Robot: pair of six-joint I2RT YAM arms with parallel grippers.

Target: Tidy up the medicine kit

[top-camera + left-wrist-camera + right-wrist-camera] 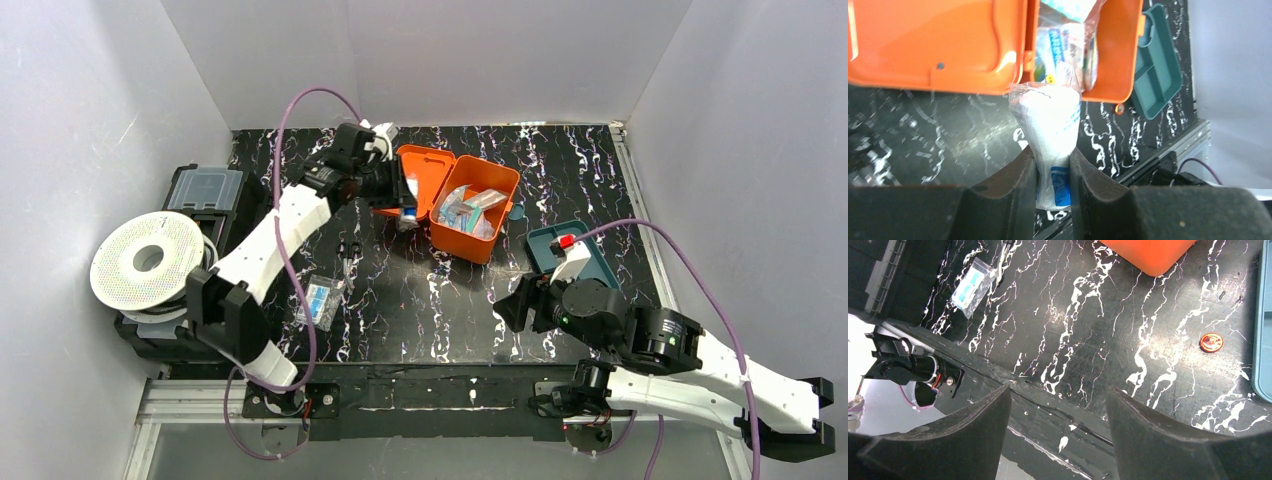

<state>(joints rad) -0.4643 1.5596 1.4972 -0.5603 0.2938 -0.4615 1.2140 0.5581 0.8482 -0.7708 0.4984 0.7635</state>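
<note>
left fingers (1053,161) pinch white packet (1048,117) | medicine kit (478,247) open, just ahead, top of frame | right fingers (1059,395) wide, empty, lower right, far off

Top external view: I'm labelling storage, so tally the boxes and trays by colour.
Orange medicine kit: 1
Dark teal tray: 1
Black case with clear lid: 1
Total: 3
The dark shape under the white spool is unclear, so uncounted.
</note>
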